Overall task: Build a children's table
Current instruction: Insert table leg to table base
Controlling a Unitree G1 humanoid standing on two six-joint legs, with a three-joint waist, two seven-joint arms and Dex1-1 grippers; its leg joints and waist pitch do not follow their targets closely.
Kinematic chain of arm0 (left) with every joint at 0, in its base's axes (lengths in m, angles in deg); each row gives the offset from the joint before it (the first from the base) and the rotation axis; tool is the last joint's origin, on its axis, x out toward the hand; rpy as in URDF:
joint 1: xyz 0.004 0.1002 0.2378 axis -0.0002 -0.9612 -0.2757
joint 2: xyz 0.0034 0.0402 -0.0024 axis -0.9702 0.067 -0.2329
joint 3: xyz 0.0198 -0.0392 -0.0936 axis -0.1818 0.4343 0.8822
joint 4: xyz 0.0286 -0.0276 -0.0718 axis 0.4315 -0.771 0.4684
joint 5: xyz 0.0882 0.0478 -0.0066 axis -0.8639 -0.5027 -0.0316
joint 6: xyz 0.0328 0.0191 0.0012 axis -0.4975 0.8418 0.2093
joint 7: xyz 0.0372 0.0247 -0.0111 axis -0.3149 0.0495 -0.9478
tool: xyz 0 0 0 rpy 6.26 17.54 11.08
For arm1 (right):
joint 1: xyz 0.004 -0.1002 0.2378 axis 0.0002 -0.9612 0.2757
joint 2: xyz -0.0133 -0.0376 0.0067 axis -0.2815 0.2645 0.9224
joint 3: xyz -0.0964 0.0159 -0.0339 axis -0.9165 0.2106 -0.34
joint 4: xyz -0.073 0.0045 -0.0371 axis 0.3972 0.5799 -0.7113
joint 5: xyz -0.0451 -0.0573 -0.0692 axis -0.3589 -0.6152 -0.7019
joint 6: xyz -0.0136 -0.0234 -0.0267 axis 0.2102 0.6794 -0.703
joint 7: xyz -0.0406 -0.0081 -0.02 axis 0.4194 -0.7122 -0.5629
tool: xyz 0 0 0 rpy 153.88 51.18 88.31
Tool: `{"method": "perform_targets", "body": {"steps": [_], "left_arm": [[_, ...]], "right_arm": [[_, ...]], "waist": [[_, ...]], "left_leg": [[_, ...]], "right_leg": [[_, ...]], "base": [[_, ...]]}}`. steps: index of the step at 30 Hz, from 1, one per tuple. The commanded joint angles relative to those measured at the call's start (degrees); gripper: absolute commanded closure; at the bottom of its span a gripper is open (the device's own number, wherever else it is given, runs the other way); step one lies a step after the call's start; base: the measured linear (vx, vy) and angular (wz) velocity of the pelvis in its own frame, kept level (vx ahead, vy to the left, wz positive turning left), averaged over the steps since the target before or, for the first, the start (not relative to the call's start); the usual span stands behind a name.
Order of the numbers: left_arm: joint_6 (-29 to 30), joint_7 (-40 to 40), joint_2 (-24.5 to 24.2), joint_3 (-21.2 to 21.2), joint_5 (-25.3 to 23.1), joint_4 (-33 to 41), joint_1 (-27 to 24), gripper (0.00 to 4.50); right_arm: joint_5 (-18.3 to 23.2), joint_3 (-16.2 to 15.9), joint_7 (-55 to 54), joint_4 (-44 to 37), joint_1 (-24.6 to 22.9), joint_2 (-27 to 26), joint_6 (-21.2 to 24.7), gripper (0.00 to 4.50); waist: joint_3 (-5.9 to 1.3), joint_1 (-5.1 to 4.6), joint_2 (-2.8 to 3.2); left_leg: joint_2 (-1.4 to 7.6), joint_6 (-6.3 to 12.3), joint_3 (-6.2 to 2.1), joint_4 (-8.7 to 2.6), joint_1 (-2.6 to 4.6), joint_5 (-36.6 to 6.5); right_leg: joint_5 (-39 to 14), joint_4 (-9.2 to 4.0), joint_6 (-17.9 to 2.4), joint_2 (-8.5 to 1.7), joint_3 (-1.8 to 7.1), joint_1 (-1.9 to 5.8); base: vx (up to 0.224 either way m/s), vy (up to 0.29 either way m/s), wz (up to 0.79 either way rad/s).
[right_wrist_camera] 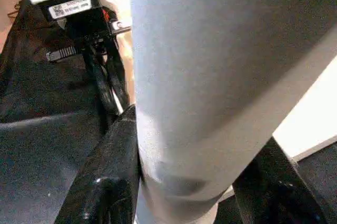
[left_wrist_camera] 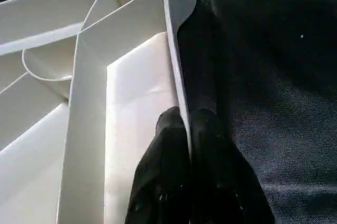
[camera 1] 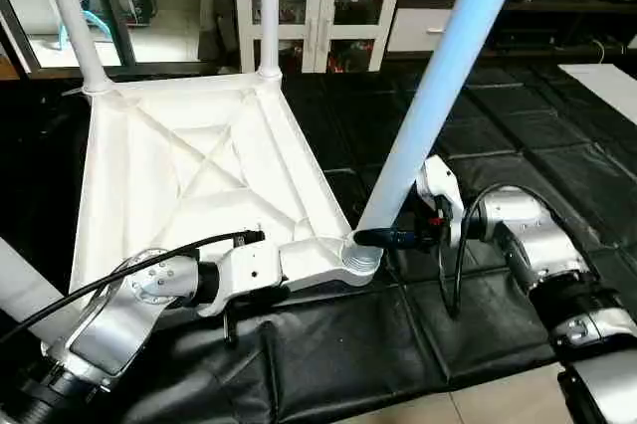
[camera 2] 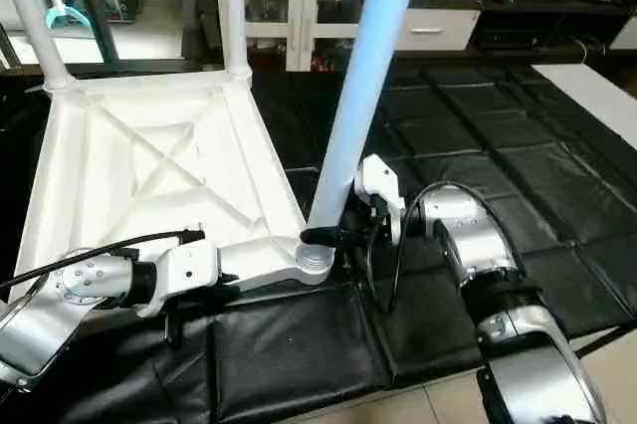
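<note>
Near leg (camera 1: 438,86) stands upright, leaning right, in corner socket (camera 1: 360,258).

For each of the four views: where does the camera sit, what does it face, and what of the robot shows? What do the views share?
Eye views: head, looking down at the upturned table top; both forearms show.
Left wrist view: along the left end effector, shut on the top's rim.
Right wrist view: along the right end effector, its fingers around the leg.
Shared: that leg's corner socket.
</note>
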Motion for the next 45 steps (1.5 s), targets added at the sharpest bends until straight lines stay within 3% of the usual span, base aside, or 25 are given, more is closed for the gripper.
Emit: {"method": "perform_targets", "body": {"steps": [1, 5, 6, 14, 20, 23, 28, 31, 32, 33, 35, 36, 37, 39, 41, 42, 43, 44, 45], "left_arm": [[0.8, 1.8, -1.0, -4.3, -3.2, -2.3, -2.0, 4.50], [0.5, 1.7, -0.7, -4.3, -3.2, -2.5, -1.8, 4.50], [0.5, 1.7, -0.7, -4.3, -3.2, -2.5, -1.8, 4.50], [0.6, 1.7, -0.6, -4.4, -3.1, -2.8, -1.6, 4.50], [1.2, 1.4, -0.2, -4.3, -2.8, -2.6, -1.5, 4.50], [6.0, -2.1, 3.0, -4.1, -3.7, -2.8, 0.2, 4.50], [10.1, -5.0, 6.9, -3.3, -2.9, -3.1, 1.9, 4.50], [16.4, -6.9, 10.4, -3.3, -2.7, -1.8, 4.5, 4.50], [17.8, -7.4, 11.1, -3.4, -2.9, -1.3, 5.1, 4.50], [20.9, -8.7, 12.8, -3.6, -3.5, -0.6, 6.4, 4.50], [25.3, -11.5, 16.0, -3.5, -5.1, -0.6, 8.3, 4.50], [26.9, -12.8, 17.5, -3.5, -5.6, -0.7, 9.0, 4.50], [27.4, -13.1, 17.9, -3.5, -5.7, -0.8, 9.2, 4.50], [30.2, -15.7, 20.7, -3.6, -6.7, -1.2, 10.7, 4.50], [32.3, -19.1, 23.7, -3.4, -7.6, -2.7, 12.1, 4.50], [33.1, -20.4, 24.8, -3.3, -7.9, -3.3, 12.7, 4.50], [33.8, -21.7, 25.7, -3.2, -8.3, -4.1, 13.0, 4.50], [34.0, -22.2, 26.0, -3.2, -8.6, -4.4, 13.2, 4.50], [34.2, -22.8, 26.3, -3.2, -8.9, -4.7, 13.3, 4.50]], "right_arm": [[-6.8, -3.1, -4.9, 7.3, -6.3, 1.8, 3.3, 2.64], [-6.5, -3.1, -5.1, 7.9, -7.0, 1.7, 3.5, 2.64], [-6.5, -3.1, -5.1, 7.9, -7.0, 1.7, 3.5, 2.64], [-6.0, -1.4, -7.2, 7.5, -7.8, 0.3, 4.3, 2.64], [-7.6, -1.2, -12.4, 8.7, -7.7, -0.5, 5.9, 2.64], [-7.9, 1.0, -21.5, 10.7, -7.7, -2.8, 9.2, 2.64], [-7.9, 2.6, -28.5, 10.8, -8.3, -4.8, 10.6, 2.64], [-7.6, 4.2, -37.7, 12.0, -8.2, -7.5, 12.3, 2.64], [-7.6, 4.6, -40.0, 12.6, -7.9, -8.1, 12.4, 2.64], [-7.5, 5.5, -44.6, 13.9, -7.0, -9.3, 12.5, 2.64], [-7.3, 6.6, -50.2, 15.8, -5.6, -11.3, 13.2, 2.64], [-7.1, 7.1, -52.6, 16.6, -5.0, -12.0, 13.1, 2.64], [-7.3, 7.1, -53.2, 16.8, -4.9, -12.2, 12.9, 2.64], [-8.5, 6.7, -57.6, 18.0, -4.1, -13.4, 11.4, 2.64], [-9.4, 6.8, -62.7, 18.9, -3.4, -15.2, 10.0, 2.64], [-9.5, 7.0, -64.8, 19.2, -3.3, -16.0, 9.6, 2.64], [-9.5, 7.2, -66.5, 19.4, -3.2, -16.9, 9.3, 2.64], [-9.7, 7.0, -67.2, 19.6, -3.1, -17.2, 8.9, 2.64], [-10.0, 6.9, -68.1, 19.8, -3.0, -17.6, 8.3, 2.64]], "waist": [[0.73, -0.55, 0.91], [0.80, -0.52, 0.85], [0.62, -0.54, 1.08], [0.77, -0.52, 1.01], [0.91, -0.69, 0.94], [1.17, -0.94, 0.92], [1.28, -1.36, 0.91], [0.99, -1.90, 0.96], [1.21, -2.12, 1.65], [1.10, -2.25, 1.63], [1.04, -2.51, 1.60], [1.16, -2.58, 1.95], [0.95, -2.70, 1.81], [0.66, -2.61, 1.77], [0.52, -1.98, 1.87], [0.24, -1.23, 1.89], [0.18, -1.01, 1.87], [0.24, -0.90, 1.86], [0.17, -0.90, 1.70]], "left_leg": [[3.51, 1.13, -1.03, -5.15, -0.01, -21.0], [3.52, 0.77, -1.11, -5.25, 0.06, -22.2], [3.52, 0.62, -1.06, -5.20, 0.30, -22.5], [3.60, 0.32, -1.15, -5.46, 0.14, -23.5], [3.53, -0.56, -1.57, -5.54, 0.30, -26.6], [3.50, -1.36, -1.78, -5.72, 0.37, -28.0], [3.21, -1.77, -1.96, -5.57, 0.83, -30.3], [3.37, -1.86, -1.75, -5.88, 0.44, -27.7], [3.34, -2.34, -1.73, -6.08, 0.14, -27.4], [3.31, -2.57, -1.78, -6.11, 0.03, -27.1], [3.30, -2.81, -1.54, -6.00, 0.08, -26.2], [3.30, -2.98, -1.55, -5.98, 0.06, -25.9], [3.22, -2.83, -1.38, -5.80, 0.13, -25.2], [3.30, -2.17, -0.89, -5.58, 0.11, -21.8], [3.47, -1.86, -0.19, -5.32, 0.75, -19.8], [3.59, -1.88, 0.54, -4.99, 1.16, -15.5], [3.56, -1.83, 0.76, -4.84, 1.19, -13.9], [3.53, -1.90, 0.71, -4.92, 0.08, -11.0], [3.52, -1.92, 0.62, -5.03, -0.36, -9.8]], "right_leg": [[-19.3, -6.28, -8.3, -4.42, 3.36, -1.57], [-21.4, -6.48, -7.7, -4.45, 3.44, -1.77], [-21.5, -6.59, -7.6, -4.46, 3.47, -1.82], [-23.4, -6.75, -6.9, -4.47, 3.50, -2.02], [-29.8, -7.23, -4.8, -4.72, 3.55, -2.53], [-32.7, -7.47, -3.5, -4.74, 3.57, -2.93], [-35.6, -8.08, -1.8, -4.77, 3.40, -3.56], [-29.0, -7.57, -3.4, -4.53, 3.42, -3.20], [-26.4, -7.51, -3.9, -4.39, 3.25, -3.07], [-24.3, -7.23, -4.4, -4.32, 3.12, -2.83], [-21.7, -7.08, -5.5, -4.34, 3.20, -2.84], [-20.8, -6.90, -5.9, -4.38, 3.23, -2.85], [-19.1, -6.93, -6.3, -4.30, 3.17, -2.74], [-13.8, -6.66, -7.5, -4.09, 3.26, -2.55], [-10.4, -6.66, -8.4, -3.84, 3.20, -2.84], [-4.6, -6.33, -9.4, -3.55, 3.30, -2.87], [-2.0, -6.09, -9.6, -3.38, 3.27, -2.79], [2.5, -5.28, -9.7, -3.41, 3.15, -1.71], [4.0, -5.08, -9.6, -3.54, 3.07, -1.26]], "base": [[0.000, 0.000, 0.00], [0.000, 0.000, 0.00], [0.000, 0.000, 0.00], [0.000, 0.000, 0.00], [0.000, 0.000, 0.00], [0.000, 0.000, 0.00], [0.000, 0.000, 0.00], [0.000, 0.000, 0.00], [0.000, 0.000, 0.00], [0.000, 0.000, 0.00], [0.000, 0.000, 0.00], [0.000, 0.000, 0.00], [0.000, 0.000, 0.00], [0.000, 0.000, 0.00], [0.000, 0.000, 0.00], [0.056, -0.016, 0.24], [0.066, -0.010, 0.19], [0.066, -0.010, 0.19], [0.058, 0.004, 0.02]]}}
